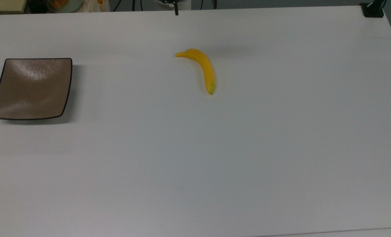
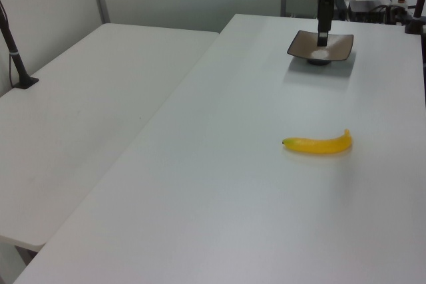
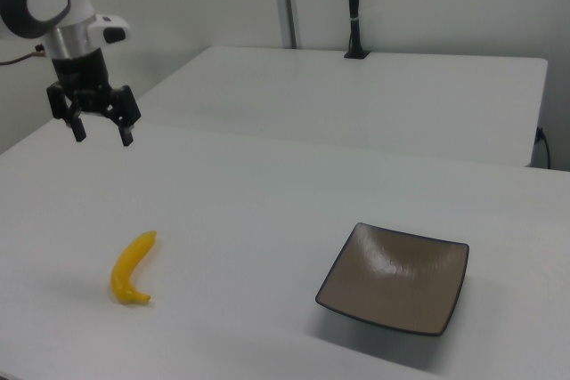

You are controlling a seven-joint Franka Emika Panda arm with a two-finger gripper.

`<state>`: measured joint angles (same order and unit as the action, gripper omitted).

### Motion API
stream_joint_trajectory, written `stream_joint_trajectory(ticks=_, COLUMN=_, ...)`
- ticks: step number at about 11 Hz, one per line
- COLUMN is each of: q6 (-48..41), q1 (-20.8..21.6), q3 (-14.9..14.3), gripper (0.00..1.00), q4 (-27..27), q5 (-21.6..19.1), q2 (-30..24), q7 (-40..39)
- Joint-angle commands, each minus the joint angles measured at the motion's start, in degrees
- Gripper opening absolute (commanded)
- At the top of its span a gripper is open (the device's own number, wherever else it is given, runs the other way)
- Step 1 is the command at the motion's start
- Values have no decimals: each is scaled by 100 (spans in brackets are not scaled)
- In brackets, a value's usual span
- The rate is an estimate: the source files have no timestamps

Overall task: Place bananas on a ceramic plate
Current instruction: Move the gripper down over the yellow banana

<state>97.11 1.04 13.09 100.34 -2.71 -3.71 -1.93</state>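
White table (image 1: 248, 148): banana (image 1: 203, 67) apart from ceramic plate (image 1: 30, 89)

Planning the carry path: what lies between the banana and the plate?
Nothing: in the top view, bare white table separates the banana from the plate.

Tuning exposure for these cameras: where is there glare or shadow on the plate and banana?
Top view: pale glare on the plate's upper half, soft shadow along its right edge. Right view: similar sheen on the plate, faint shadow under the banana. Left view: bright spot in the plate's centre.
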Motion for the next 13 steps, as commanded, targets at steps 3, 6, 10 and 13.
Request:
stream_joint_trajectory(ticks=3, q6=956, q1=19, q3=115, gripper=100, q4=1371, q5=-107, q2=-165, q7=26)
stream_joint_trajectory(ticks=6, q6=1800, q1=132, q3=115, gripper=100, q4=1997, q5=-107, q2=18, q7=210)
stream_joint_trajectory(ticks=10, q6=2793, q1=264, q3=115, gripper=100, q4=2156, q5=-116, q2=729, q7=771)
stream_joint_trajectory(ticks=13, q6=3445, q1=379, q3=115, gripper=100, q4=2358, q5=-107, q2=1073, q7=1002)
